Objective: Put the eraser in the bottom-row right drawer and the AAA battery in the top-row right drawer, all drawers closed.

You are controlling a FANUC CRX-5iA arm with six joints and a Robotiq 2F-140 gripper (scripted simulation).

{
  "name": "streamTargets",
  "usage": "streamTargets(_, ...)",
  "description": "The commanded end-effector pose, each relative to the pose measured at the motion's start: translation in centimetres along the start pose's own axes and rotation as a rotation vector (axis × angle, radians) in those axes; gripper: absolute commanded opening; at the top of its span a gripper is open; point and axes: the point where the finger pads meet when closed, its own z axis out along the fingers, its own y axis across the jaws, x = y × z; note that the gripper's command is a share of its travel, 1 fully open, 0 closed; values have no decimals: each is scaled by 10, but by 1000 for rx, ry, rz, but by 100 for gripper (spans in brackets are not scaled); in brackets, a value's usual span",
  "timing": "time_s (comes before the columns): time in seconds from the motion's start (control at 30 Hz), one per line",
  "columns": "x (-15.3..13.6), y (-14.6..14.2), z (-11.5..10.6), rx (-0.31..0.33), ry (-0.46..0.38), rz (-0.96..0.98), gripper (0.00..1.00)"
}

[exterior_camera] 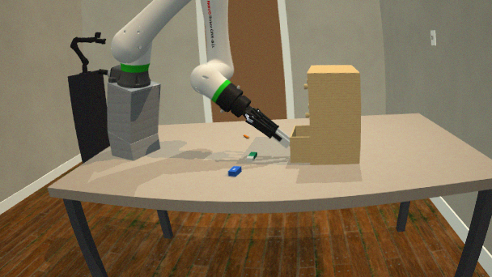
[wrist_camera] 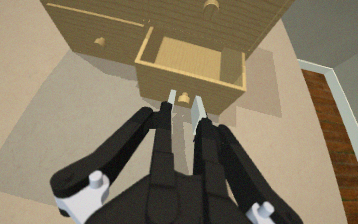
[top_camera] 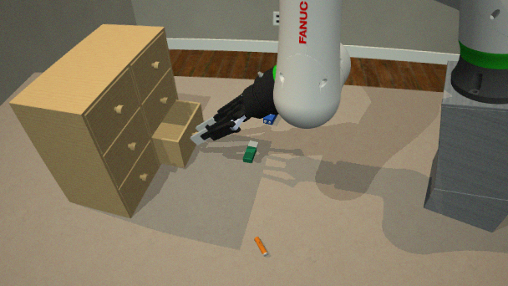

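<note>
Small chest (top_camera: 79, 77): pale wood, two columns of knobbed drawers, standing at the left of the top view on the table (top_camera: 334, 236).

Bottom right drawer (top_camera: 177, 133): drawn out somewhat under half its length and level, tray bare inside. Judged far enough to take a dropped item without drooping.

Knob (wrist_camera: 183, 97) of that drawer: lower centre of the drawer front in the wrist view, sitting in the gap between the two fingertip pads.

Gripper (wrist_camera: 184, 107): jaws slightly apart, bracketing the knob with visible clearance on both sides; judged released, holding nothing. The arm reaches down at a slant from the upper middle of the frame, aligned with the drawer's travel, as suits a straight pull.

Eraser (top_camera: 250, 150): green with a white end, flat on the table, centre of the top view, near the open drawer and just below the gripper. Next item due, by judgement.

AAA battery (top_camera: 261, 246): orange, lying bottom centre, well apart from the chest. Its top right drawer (top_camera: 151, 63) is shut.

Blue block (exterior_camera: 235, 170): not part of the task; stays put.
</note>
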Motion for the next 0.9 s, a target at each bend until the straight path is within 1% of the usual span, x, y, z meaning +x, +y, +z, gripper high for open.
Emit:
streamTargets(0.0,0,0,0,0,0,0,20)
streamTargets(0.23,-2,0,-3,0,0,0,20)
streamTargets(0.57,-30,0,-35,0,0,0,20)
streamTargets(0.87,-31,0,-41,0,0,0,20)
